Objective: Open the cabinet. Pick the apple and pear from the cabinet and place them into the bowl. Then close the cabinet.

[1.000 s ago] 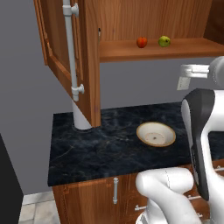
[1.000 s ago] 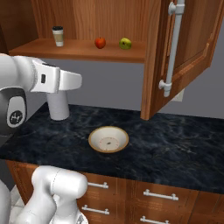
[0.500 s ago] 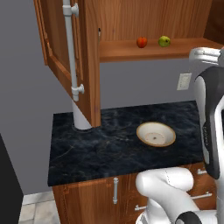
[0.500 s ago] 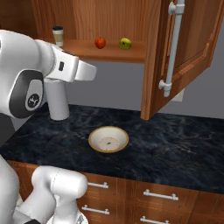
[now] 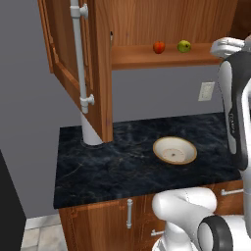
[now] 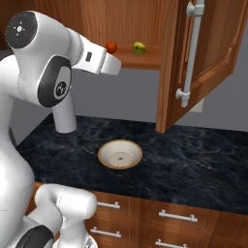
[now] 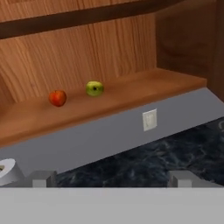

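The cabinet [image 5: 98, 68] is seen with both doors swung wide open; in the left base view one door with its long silver bar handle [image 5: 78, 54] fills the upper left of the frame, and in the right base view the other door [image 6: 203, 58] hangs at the upper right. On the exposed lower shelf, at the top centre of both base views, the apple [image 5: 159, 47] and the pear [image 5: 184, 46] are set near each other but apart. In the hand view they appear left of centre, the apple [image 7: 57, 98] to the left of the pear [image 7: 94, 88], both resting on the shelf board. The bowl [image 5: 175, 150] is found on the dark marbled counter [image 5: 108, 166], right of centre in the left base view, with nothing inside it. The gripper [image 7: 111, 178] is held raised, well short of the shelf; its two fingertips [image 7: 41, 178] are shown wide apart at the bottom of the hand view, so the jaws are parted and nothing is held between them. A wall outlet [image 7: 149, 119] is seen below the shelf.
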Controlling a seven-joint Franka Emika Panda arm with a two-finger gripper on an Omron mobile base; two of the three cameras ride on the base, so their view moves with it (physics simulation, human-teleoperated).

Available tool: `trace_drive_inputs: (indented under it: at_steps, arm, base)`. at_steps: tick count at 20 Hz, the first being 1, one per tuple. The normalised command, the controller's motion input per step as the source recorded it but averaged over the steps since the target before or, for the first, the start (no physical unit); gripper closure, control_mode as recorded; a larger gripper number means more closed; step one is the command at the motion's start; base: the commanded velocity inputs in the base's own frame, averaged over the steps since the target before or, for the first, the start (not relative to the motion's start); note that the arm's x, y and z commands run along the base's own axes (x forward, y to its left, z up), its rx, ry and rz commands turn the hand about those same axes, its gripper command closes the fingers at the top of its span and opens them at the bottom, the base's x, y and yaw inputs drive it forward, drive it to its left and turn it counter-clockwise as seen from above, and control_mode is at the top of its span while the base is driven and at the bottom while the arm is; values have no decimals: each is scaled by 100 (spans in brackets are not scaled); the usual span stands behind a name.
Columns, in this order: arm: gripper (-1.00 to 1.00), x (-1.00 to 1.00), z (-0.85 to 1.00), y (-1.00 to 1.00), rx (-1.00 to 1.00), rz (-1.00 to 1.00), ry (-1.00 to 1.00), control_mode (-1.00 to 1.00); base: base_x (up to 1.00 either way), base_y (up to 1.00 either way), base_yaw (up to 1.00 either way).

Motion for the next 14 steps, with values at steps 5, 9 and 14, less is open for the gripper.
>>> trace_drive_inputs:
  at_steps: [5, 9, 14]
  arm:
    - [-100, 66, -8, 0, 0, 7, -1, -100]
    - [-100, 73, -2, 0, 0, 7, -2, -100]
    - [-100, 90, 0, 0, 0, 6, 0, -100]
  base:
    - [0, 0, 0]
    - [0, 0, 0]
    - [0, 0, 0]
